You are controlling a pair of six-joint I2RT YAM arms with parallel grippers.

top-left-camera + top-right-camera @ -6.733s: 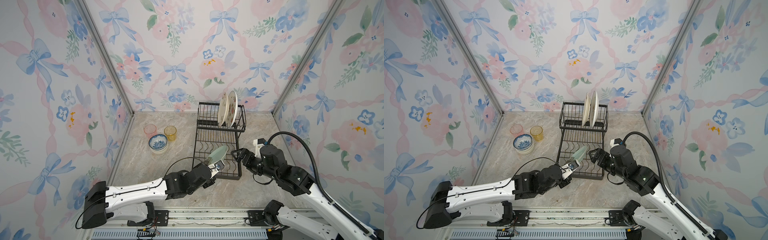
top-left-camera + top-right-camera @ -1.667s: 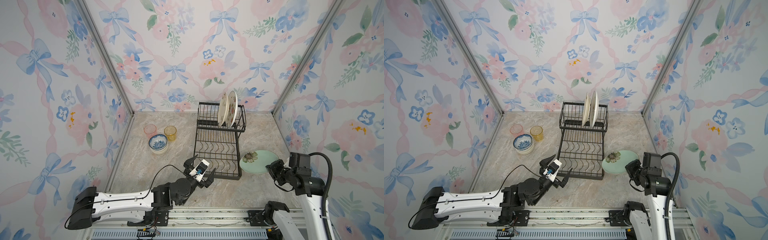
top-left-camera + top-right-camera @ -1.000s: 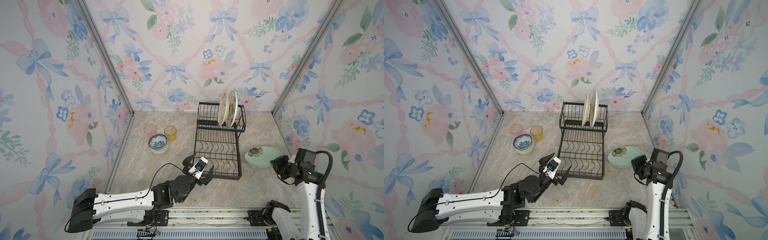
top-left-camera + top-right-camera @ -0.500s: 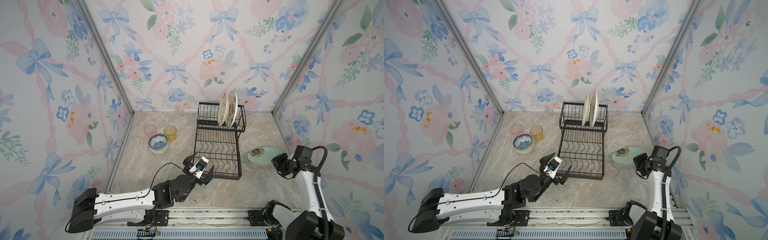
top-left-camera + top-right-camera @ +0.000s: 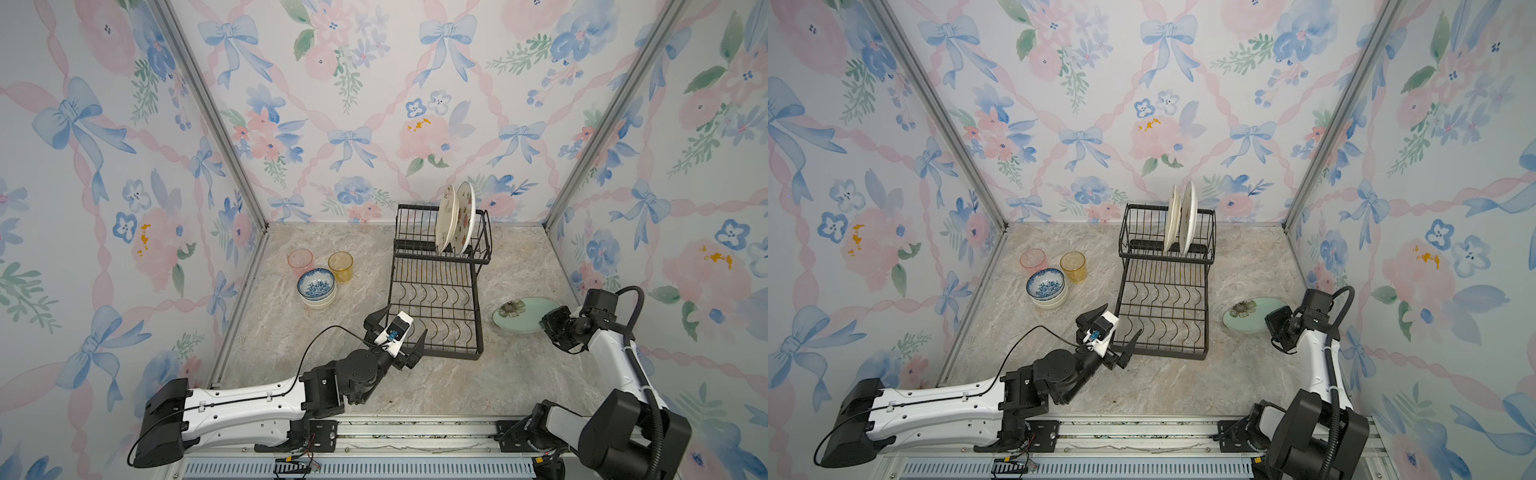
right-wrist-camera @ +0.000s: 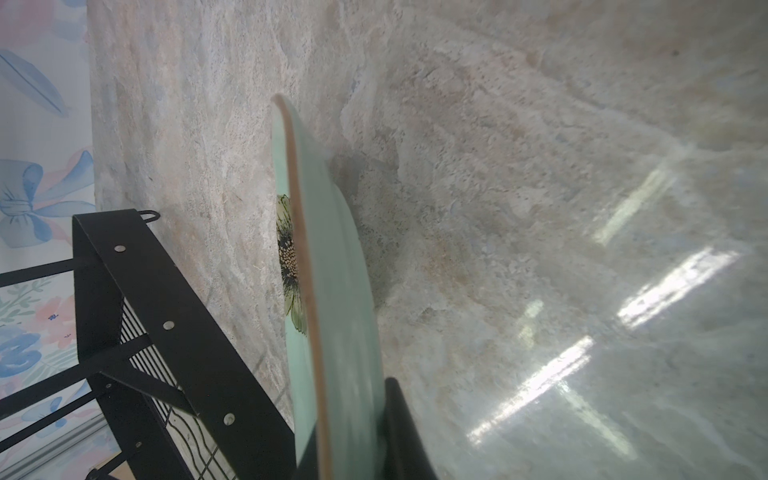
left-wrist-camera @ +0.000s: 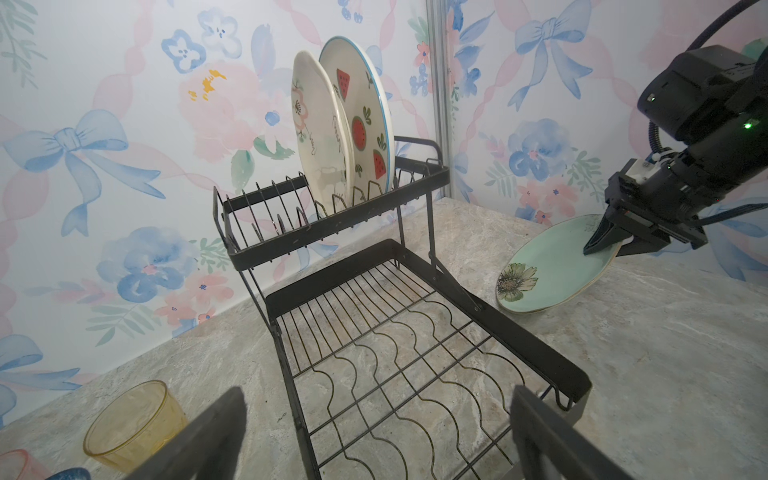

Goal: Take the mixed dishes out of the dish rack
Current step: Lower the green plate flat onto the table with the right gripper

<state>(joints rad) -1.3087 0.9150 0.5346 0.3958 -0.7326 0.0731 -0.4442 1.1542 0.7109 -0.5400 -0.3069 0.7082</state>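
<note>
On the marble tabletop (image 5: 457, 386), floral-papered walls on three sides. The black wire dish rack (image 7: 523, 338) stands mid-table, its raised slotted shelf at the back wall end and its flat tray with wavy dividers toward the robot's base.

Left arm lies low along the front. The left gripper (image 5: 407, 319) hovers at the front-left corner of the lower tray, fingers spread wide, gripping nothing. Through its wrist camera the tray's wavy dividers show between the two dark fingers.

Right arm is folded up near the right wall. The right gripper (image 7: 598, 245) has its fingers closed on the rim of the mint-green plate (image 5: 519, 316).

That plate is out of the rack, just beside the tray's right side but apart from it, flower print facing up. It is tilted, with the gripped rim higher and the rack-side edge down by the marble (touching or not, I cannot tell).

Two cream plates (image 7: 316, 124) stand upright in neighbouring slots at the right end of the upper shelf. One has a pink flower, and the one behind it has watermelon slices and a blue rim.

Left of the rack, well apart from it, the blue-patterned bowl (image 5: 316, 286) is nested on top of the cream bowls (image 5: 319, 302).

Just behind that stack, the pink tumbler (image 5: 300, 259) and amber tumbler (image 5: 340, 266) stand upright side by side.
</note>
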